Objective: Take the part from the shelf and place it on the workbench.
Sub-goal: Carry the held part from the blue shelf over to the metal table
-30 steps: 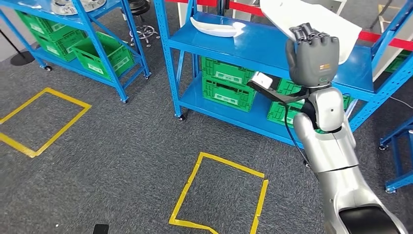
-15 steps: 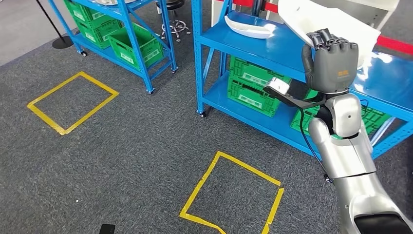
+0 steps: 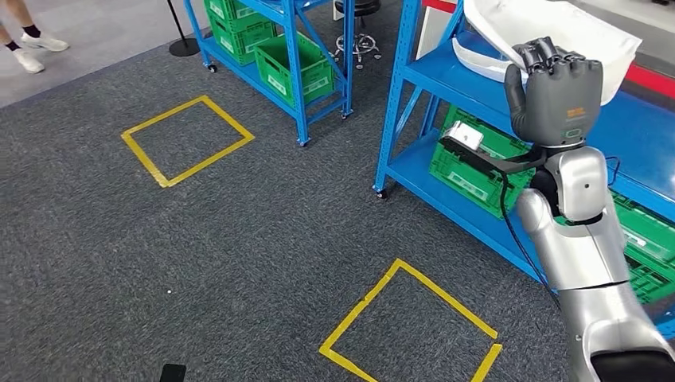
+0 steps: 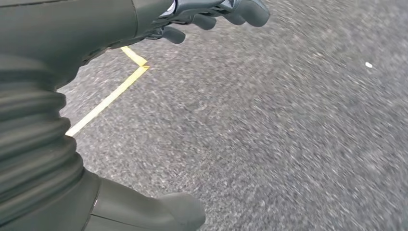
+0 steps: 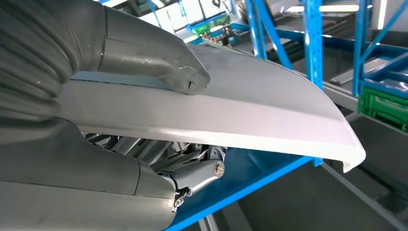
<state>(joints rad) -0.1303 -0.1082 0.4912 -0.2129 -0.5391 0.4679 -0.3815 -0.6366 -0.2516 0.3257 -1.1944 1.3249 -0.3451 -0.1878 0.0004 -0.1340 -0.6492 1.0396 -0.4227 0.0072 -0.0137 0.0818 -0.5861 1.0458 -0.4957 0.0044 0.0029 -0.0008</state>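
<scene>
1. Blue shelf (image 3: 446, 76), right of centre on grey carpet; green crates (image 3: 477, 163) on its lower level.
2. White part (image 3: 549, 36), a large curved panel, held raised above the shelf top.
3. Right hand (image 3: 557, 91) grips the part; thumb (image 5: 159, 62) presses one face, fingers curl against the other.
4. Left hand (image 4: 159, 29) hangs over carpet, fingers apart, holding nothing.
5. Yellow tape square (image 3: 414, 322) on floor.
</scene>
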